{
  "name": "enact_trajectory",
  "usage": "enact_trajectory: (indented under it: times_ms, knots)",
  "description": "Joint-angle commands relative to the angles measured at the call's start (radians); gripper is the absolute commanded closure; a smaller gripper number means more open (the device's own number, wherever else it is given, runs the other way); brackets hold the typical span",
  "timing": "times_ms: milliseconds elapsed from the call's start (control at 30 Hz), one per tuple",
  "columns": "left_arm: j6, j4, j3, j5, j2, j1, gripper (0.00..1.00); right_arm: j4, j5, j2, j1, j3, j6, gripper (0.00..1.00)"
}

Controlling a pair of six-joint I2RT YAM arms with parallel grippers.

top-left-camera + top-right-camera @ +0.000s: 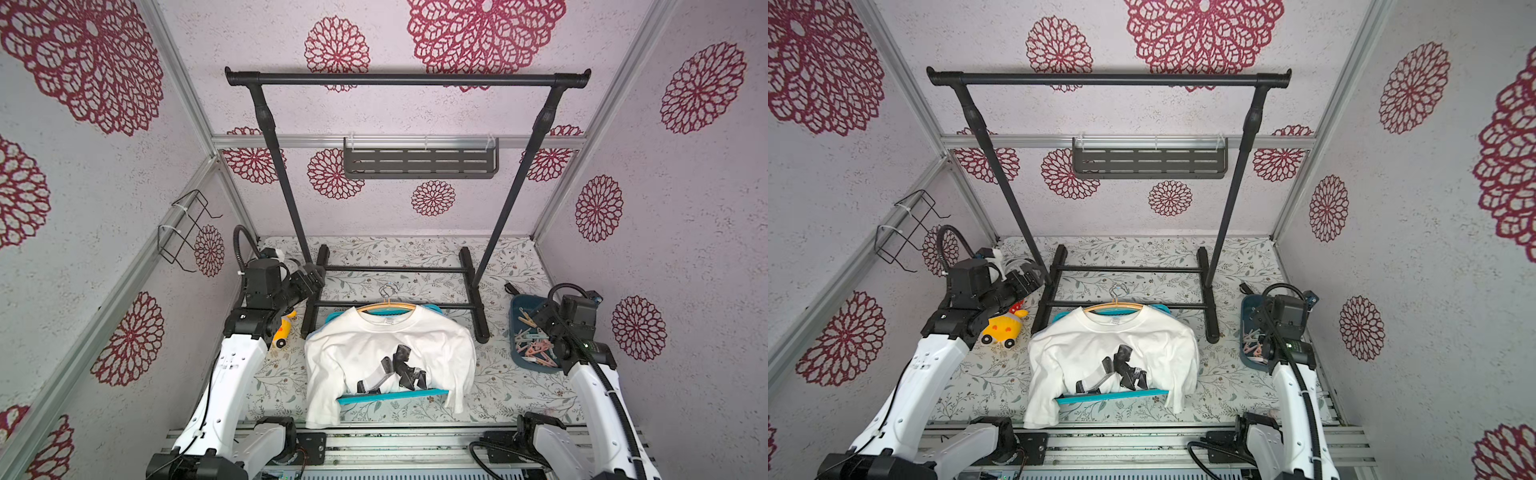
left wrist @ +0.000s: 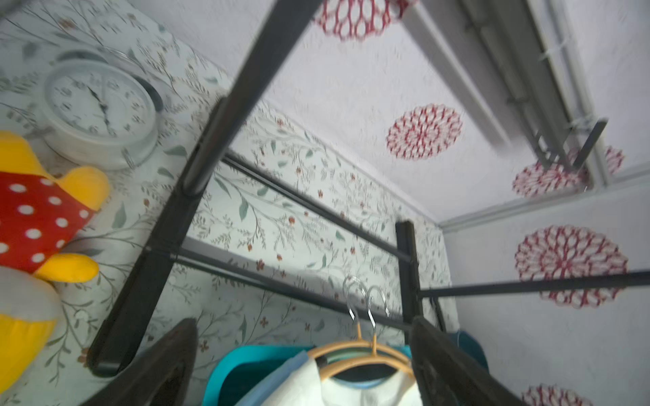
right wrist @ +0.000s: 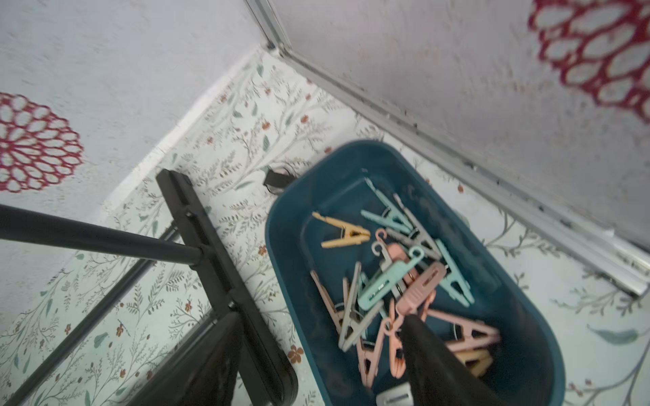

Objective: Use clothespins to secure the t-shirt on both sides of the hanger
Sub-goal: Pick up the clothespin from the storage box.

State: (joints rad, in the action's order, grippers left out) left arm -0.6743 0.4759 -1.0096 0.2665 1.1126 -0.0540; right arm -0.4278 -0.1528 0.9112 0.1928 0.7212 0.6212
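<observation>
Left claw (image 1: pixel 311 277): jaws wide apart, holding nothing, near the tabletop's left edge beside the rack's left foot.
Toy (image 1: pixel 1003 328): yellow plush, by the left edge under the left arm.
Clock (image 2: pixel 100 105): white, just behind the toy.
Rack (image 1: pixel 407 79): black, standing across the back half of the tabletop.
Shirt (image 1: pixel 386 345): white, on a wooden hanger (image 1: pixel 388 306), lying over a teal tray (image 1: pixel 392 395) at the middle of the front edge.
Pins (image 3: pixel 380 284): pink, mint, grey and yellow, piled loose in a blue bin (image 3: pixel 327 175) by the right edge.
Right claw (image 3: pixel 318 318): over the bin, jaws apart, both fingertips well above the pins; no pin is between the jaws.
</observation>
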Motion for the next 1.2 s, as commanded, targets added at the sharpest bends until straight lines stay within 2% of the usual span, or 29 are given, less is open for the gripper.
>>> enact_trajectory:
  times_ms: [0, 67, 200, 367, 533, 667, 833, 933, 1167]
  knots:
    - [0.165, 0.07, -0.027, 0.167, 0.007, -0.01, 0.09, -0.042, 0.058, 0.029, 0.041, 0.002, 0.056, 0.41]
    - [0.156, 0.072, -0.025, 0.116, 0.004, -0.01, 0.09, -0.047, 0.076, 0.062, 0.073, -0.002, 0.09, 0.45]
    - [0.129, 0.053, 0.019, 0.137, -0.017, 0.0, 0.09, -0.003, 0.101, 0.12, 0.136, -0.015, 0.084, 0.48]
    - [0.143, 0.02, 0.043, 0.169, -0.031, 0.001, 0.07, 0.034, 0.043, 0.248, 0.154, 0.046, 0.044, 0.54]
    - [0.146, 0.041, 0.041, 0.136, -0.006, 0.012, 0.07, 0.034, 0.017, 0.312, 0.154, 0.066, -0.014, 0.52]
    - [0.134, 0.022, 0.049, 0.158, 0.002, 0.038, 0.07, 0.01, -0.003, 0.36, 0.154, 0.084, -0.016, 0.47]
    - [0.128, 0.008, 0.054, 0.19, 0.021, 0.055, 0.07, 0.017, -0.003, 0.381, 0.154, 0.087, -0.017, 0.45]
    - [0.128, 0.01, 0.056, 0.192, 0.033, 0.069, 0.07, -0.007, -0.041, 0.387, 0.153, 0.086, -0.027, 0.39]
    - [0.129, 0.038, 0.048, 0.162, 0.073, 0.086, 0.07, -0.041, -0.078, 0.388, 0.132, 0.072, -0.083, 0.42]
